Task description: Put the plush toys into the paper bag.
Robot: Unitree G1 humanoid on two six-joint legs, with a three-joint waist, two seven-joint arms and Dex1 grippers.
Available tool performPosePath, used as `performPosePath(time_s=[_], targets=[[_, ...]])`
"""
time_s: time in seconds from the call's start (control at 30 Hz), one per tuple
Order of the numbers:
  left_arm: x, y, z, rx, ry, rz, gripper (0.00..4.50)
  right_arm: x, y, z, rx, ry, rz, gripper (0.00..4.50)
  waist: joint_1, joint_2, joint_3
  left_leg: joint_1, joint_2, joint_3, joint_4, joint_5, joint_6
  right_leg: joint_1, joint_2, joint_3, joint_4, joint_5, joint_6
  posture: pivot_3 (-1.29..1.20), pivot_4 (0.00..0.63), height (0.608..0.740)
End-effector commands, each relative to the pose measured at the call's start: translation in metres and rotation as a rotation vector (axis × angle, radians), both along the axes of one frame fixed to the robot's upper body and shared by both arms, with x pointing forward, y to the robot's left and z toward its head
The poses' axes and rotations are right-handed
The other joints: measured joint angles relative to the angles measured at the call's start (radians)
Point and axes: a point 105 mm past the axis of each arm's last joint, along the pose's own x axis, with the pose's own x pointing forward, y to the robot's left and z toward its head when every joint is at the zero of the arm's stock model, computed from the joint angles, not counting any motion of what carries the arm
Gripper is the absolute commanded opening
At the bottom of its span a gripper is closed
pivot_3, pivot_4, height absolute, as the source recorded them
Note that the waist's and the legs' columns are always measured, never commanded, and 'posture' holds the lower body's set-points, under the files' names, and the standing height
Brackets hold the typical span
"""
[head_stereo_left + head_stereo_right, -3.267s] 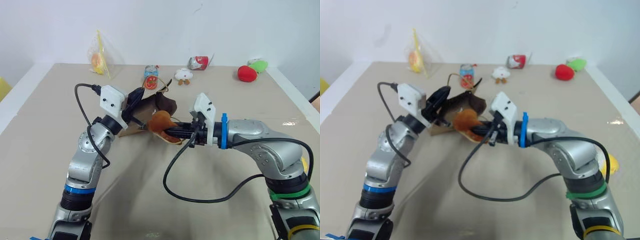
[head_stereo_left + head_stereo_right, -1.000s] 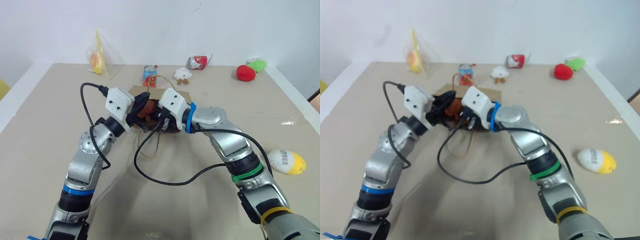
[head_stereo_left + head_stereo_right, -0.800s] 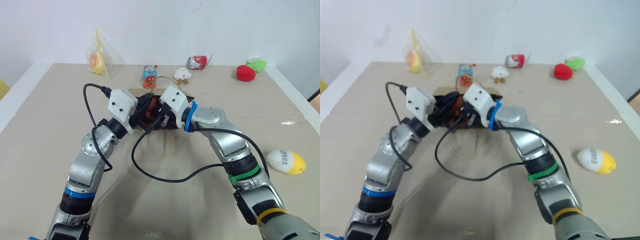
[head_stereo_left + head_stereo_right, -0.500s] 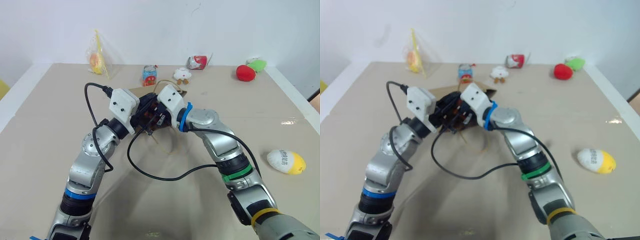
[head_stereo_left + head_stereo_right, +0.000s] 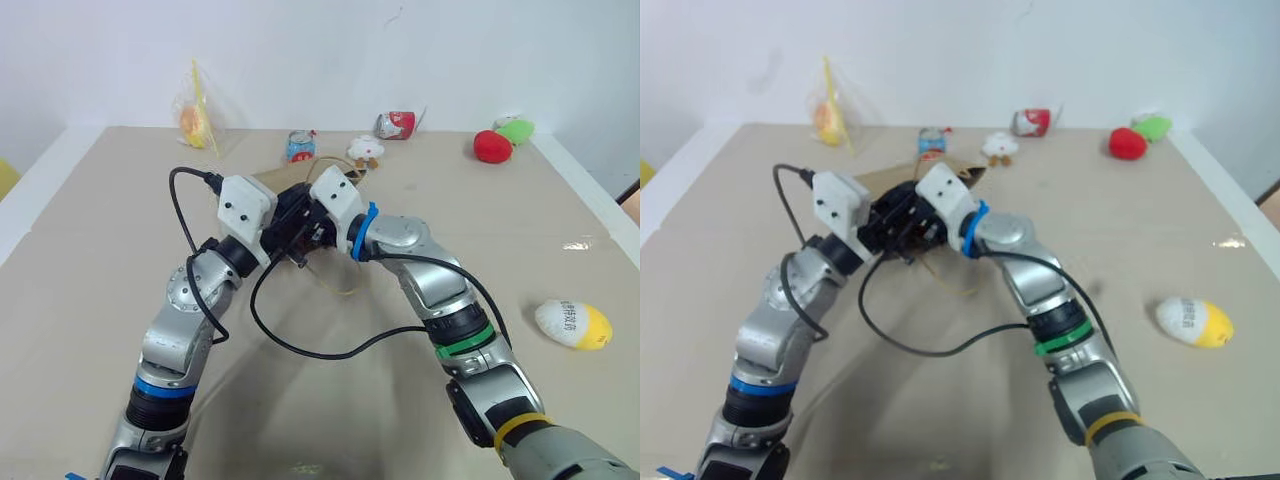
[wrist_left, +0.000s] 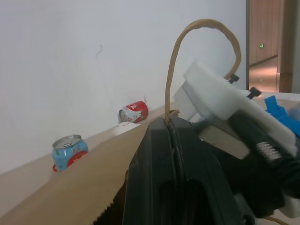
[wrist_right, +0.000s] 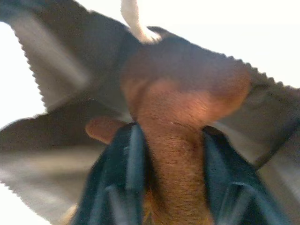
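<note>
The plush toys are split. The white-and-yellow egg-shaped one (image 5: 571, 324) lies untouched at the near right of the desk (image 5: 90, 300). The orange-brown one (image 7: 180, 122) sits inside the mouth of the paper bag (image 6: 70, 187), between the fingers of the right end effector (image 7: 171, 187); whether they grip it or have let go, I cannot tell. The left end effector (image 6: 173, 140) is clenched on the bag's rim beside a loop handle (image 6: 197, 47), holding the bag off the desk at centre. So one toy is nearly delivered and the egg remains. Cans and other toys line the far edge.
</note>
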Motion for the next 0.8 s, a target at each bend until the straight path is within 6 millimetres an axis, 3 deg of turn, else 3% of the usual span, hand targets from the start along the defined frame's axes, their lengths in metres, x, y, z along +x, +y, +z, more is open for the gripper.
performPosePath(time_s=[0.03,0.07,0.1,0.47,0.6,0.8], targets=[[0.003,0.004,0.015,-0.033,-0.042,0.016,0.00,-0.020,-0.015,0.017,0.012,-0.040,0.053,3.71,0.002,0.000,0.000,0.000,0.000,-0.001,0.000,0.000,0.000,0.000,0.000,0.000,0.000,0.000,0.000,0.00,0.150,0.740],[0.004,0.005,0.016,-0.034,-0.043,0.018,0.00,-0.023,-0.019,0.016,0.005,-0.036,0.056,3.91,0.003,0.000,0.000,-0.001,0.000,-0.001,0.000,0.000,0.000,0.000,0.000,-0.001,0.000,0.000,0.000,0.00,0.150,0.740],[0.005,0.005,0.016,-0.033,-0.045,0.017,0.00,-0.025,-0.021,0.015,0.001,-0.033,0.057,4.43,0.003,0.000,0.000,-0.001,0.000,-0.001,0.000,0.000,0.000,0.000,-0.001,-0.001,-0.001,0.000,0.000,0.00,0.150,0.740],[0.007,0.008,0.022,-0.072,-0.042,0.015,0.00,-0.037,-0.059,0.018,0.002,0.007,-0.008,4.43,0.000,0.000,0.000,0.000,0.000,-0.001,0.000,0.000,0.000,0.000,0.001,-0.001,0.000,0.000,0.000,0.00,0.150,0.740],[0.008,0.012,0.029,-0.143,-0.024,0.005,0.00,-0.045,-0.080,0.023,0.026,0.030,-0.032,4.43,0.001,0.000,0.000,-0.001,-0.001,-0.001,0.000,0.000,0.000,0.000,0.000,-0.001,0.000,0.000,0.000,0.00,0.150,0.740],[-0.002,0.003,0.029,-0.139,-0.018,-0.095,0.00,-0.045,-0.169,0.029,-0.070,0.017,-0.289,4.43,0.007,0.000,0.000,-0.002,-0.002,-0.002,0.001,0.000,0.000,0.000,-0.002,-0.002,-0.002,0.000,0.001,0.00,0.150,0.740]])
